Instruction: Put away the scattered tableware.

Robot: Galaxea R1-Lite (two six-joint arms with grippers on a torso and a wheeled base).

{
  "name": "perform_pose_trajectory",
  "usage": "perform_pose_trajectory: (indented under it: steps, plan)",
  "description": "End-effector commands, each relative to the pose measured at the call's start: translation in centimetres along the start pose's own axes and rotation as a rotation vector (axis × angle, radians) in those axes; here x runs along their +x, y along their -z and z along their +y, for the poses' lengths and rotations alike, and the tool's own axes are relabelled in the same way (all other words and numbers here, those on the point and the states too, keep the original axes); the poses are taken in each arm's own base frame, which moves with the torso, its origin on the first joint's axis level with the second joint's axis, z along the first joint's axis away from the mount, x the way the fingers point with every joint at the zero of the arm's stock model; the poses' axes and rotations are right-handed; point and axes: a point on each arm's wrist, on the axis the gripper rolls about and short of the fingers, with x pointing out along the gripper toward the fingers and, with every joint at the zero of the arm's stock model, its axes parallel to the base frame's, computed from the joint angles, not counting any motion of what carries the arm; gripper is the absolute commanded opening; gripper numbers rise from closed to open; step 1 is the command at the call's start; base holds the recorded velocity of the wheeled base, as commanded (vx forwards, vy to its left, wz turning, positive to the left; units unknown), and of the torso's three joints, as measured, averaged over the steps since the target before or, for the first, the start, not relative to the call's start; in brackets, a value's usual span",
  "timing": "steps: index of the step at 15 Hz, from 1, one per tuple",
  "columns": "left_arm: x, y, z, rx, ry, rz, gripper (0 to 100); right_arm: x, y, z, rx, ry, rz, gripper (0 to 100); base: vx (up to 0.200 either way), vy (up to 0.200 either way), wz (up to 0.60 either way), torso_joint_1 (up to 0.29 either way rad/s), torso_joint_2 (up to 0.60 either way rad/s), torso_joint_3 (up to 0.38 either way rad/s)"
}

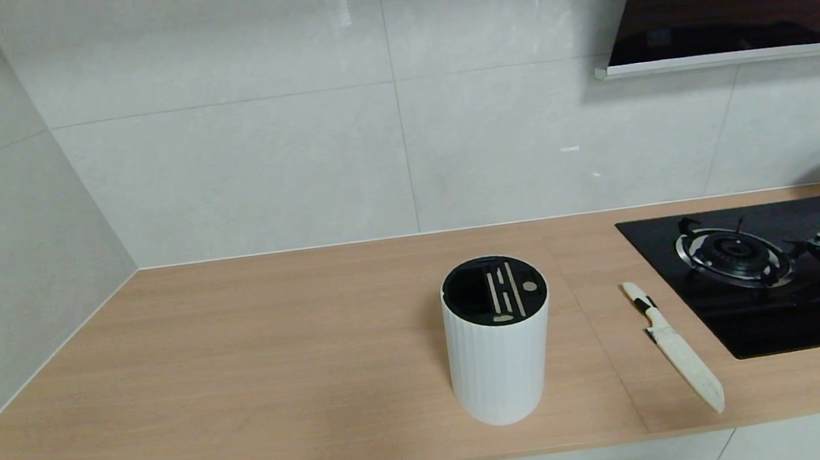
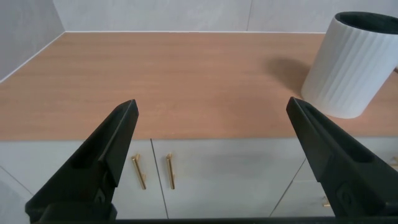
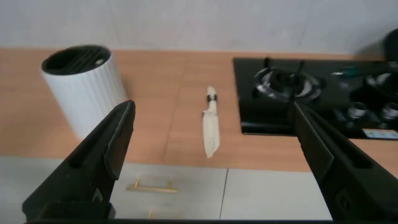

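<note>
Left gripper point(image 2: 211, 106), right gripper point(image 3: 212, 107): jaws spread, empty. Knife point(image 1: 672, 346), lower right, flat near white slotted holder point(image 1: 500, 358) (centre). Step: pick not begun. Likely next: grasp handle, slot blade.

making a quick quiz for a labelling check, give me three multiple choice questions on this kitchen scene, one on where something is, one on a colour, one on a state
1. Where does the knife lie?
A. in a sink
B. flat on the counter, between the holder and the stove
C. standing in a slot of the holder

2. What colour is the holder's ribbed wall?
A. blue
B. green
C. white

3. How are the left gripper and the right gripper?
A. both open, holding nothing
B. both shut on the knife
C. one open, one shut on the holder

Answers:
1 B: the head view shows it flat on the wood, right of the holder and left of the stove.
2 C: the wall is white under a black slotted top.
3 A: each wrist view shows its gripper spread wide with nothing in it.
</note>
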Motion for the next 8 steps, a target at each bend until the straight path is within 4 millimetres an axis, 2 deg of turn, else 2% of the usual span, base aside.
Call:
perform_pose_trajectory:
  steps: [1, 3, 4, 5, 6, 7, 8]
  plan:
    - [0.0, 0.0, 0.0, -0.001, 0.0, 0.0, 100, 9.5, -4.1, 0.0, 0.002, -0.035, 0.242, 100, 0.0, 0.0, 0.0, 0.0, 0.0, 0.0]
    - [0.0, 0.0, 0.0, -0.001, 0.0, 0.0, 100, 13.4, -4.3, 0.0, 0.0, -0.037, 0.318, 100, 0.0, 0.0, 0.0, 0.0, 0.0, 0.0]
    - [0.0, 0.0, 0.0, -0.001, 0.0, 0.0, 100, 14.1, -4.2, 0.0, 0.0, -0.038, 0.33, 100, 0.0, 0.0, 0.0, 0.0, 0.0, 0.0]
    - [0.0, 0.0, 0.0, -0.001, 0.001, 0.0, 100, 17.1, -3.5, -0.1, -0.001, -0.038, 0.368, 100, 0.0, 0.0, 0.0, 0.0, 0.0, 0.0]
    - [0.0, 0.0, 0.0, -0.002, 0.003, 0.0, 100, 18.6, -2.7, -0.1, 0.002, -0.038, 0.394, 100, 0.0, 0.0, 0.0, 0.0, 0.0, 0.0]
    - [0.0, 0.0, 0.0, -0.005, 0.006, 0.0, 100, 21.1, -0.8, -0.1, -0.002, -0.032, 0.462, 100, 0.0, 0.0, 0.0, 0.0, 0.0, 0.0]
    - [0.0, 0.0, 0.0, -0.01, 0.006, 0.0, 100, 22.2, 0.1, -0.1, -0.001, -0.031, 0.488, 100, 0.0, 0.0, 0.0, 0.0, 0.0, 0.0]
